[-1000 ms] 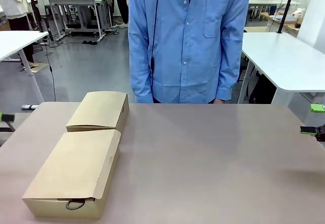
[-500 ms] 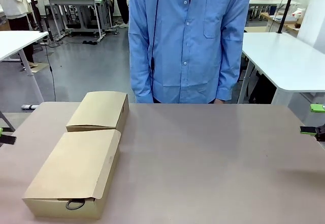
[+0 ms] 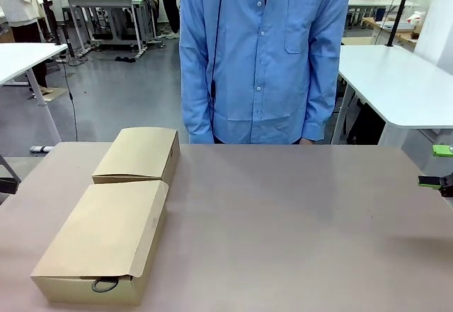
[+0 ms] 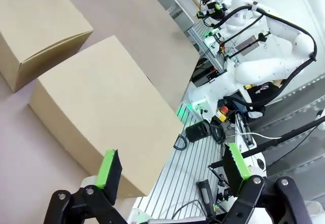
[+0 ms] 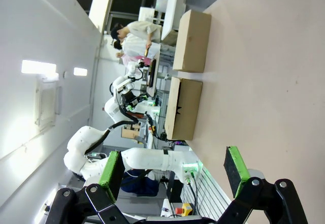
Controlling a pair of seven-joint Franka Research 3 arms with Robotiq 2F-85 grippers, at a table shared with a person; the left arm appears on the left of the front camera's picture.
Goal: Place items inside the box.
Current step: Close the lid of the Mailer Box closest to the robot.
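- Leftward off the frame edge, the left gripper (image 4: 170, 165) has slid since a second ago; in its wrist view the jaws gape wide, holding nothing.
- Nearest, lower left, a closed cardboard box (image 3: 106, 240) lies with a black loop (image 3: 105, 284) poking from its flap.
- Behind it sits a smaller box (image 3: 139, 154).
- Right gripper (image 5: 172, 167) stays spread wide and empty at right edge.
- A person in a blue shirt (image 3: 263, 54) stands beyond the table (image 3: 297, 220).

- Left gripper (image 4: 172, 168) seen with jaws wide apart, nothing between green pads (image 4: 107, 169).
- Two closed cardboard boxes (image 4: 96, 102) lying side by side on table (image 4: 20, 148).
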